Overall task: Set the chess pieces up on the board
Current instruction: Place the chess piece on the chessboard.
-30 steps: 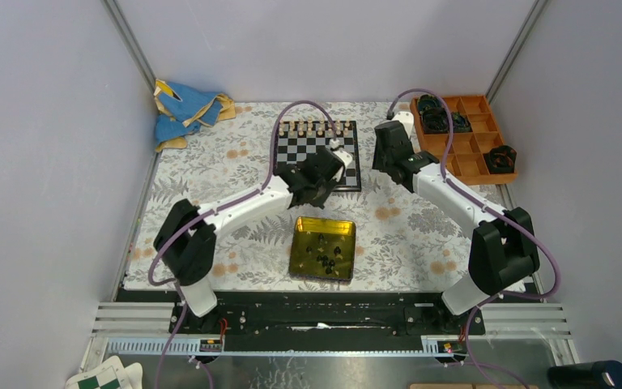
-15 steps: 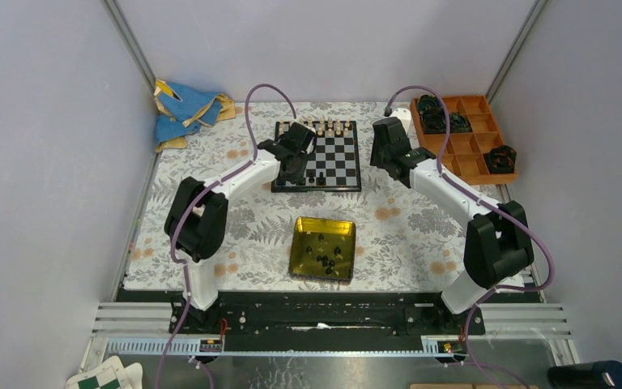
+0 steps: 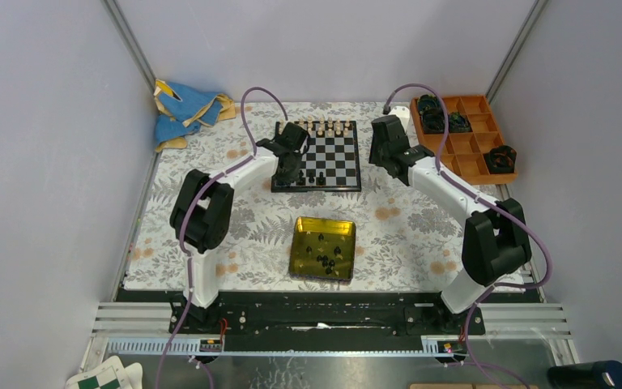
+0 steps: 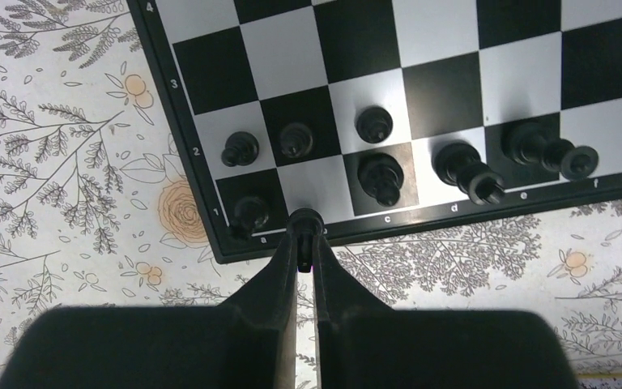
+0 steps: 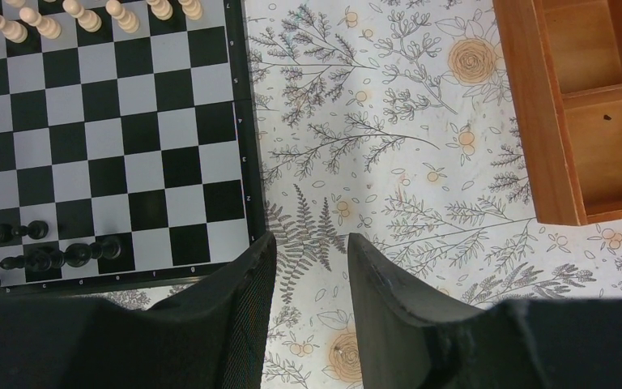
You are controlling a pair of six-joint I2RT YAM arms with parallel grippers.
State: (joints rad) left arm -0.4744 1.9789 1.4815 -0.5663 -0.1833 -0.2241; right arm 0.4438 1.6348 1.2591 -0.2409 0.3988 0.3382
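Board: small black-and-white checked board (image 3: pixel 336 162) with a thin black frame, upper middle of the top view, lying on the floral counter (image 3: pixel 210 162).
Left fingers: the left fingers (image 4: pixel 304 240) are pinched narrow on one black piece (image 4: pixel 305 216), lower middle of my left wrist view.
Edge watch: that piece is right at the board's near frame on the first row, between a corner piece (image 4: pixel 249 212) and a rounded piece (image 4: pixel 381 177) two squares along.
Open room: rows three and four show bare squares above them.
Right fingers: the right fingers (image 5: pixel 309 247) are part open and hold nothing, over counter just right of the board's lower-right corner.
Right margin: orange tray (image 5: pixel 526 121) at upper right, well apart, with counter between.
Writing: I read 1, 2, 3, 4 up the left frame and a, c, d, e, f along the near frame.
Look: black pieces are glossy with round tops. Three small ones (image 4: pixel 294 139) stand on row two, taller ones (image 4: pixel 468 170) to their right.
Cream pieces: lined up (image 5: pixel 81 14) along the far edge.
Tin: yellow tin (image 3: pixel 295 251), lower centre, with loose black pieces (image 3: pixel 324 261) inside.
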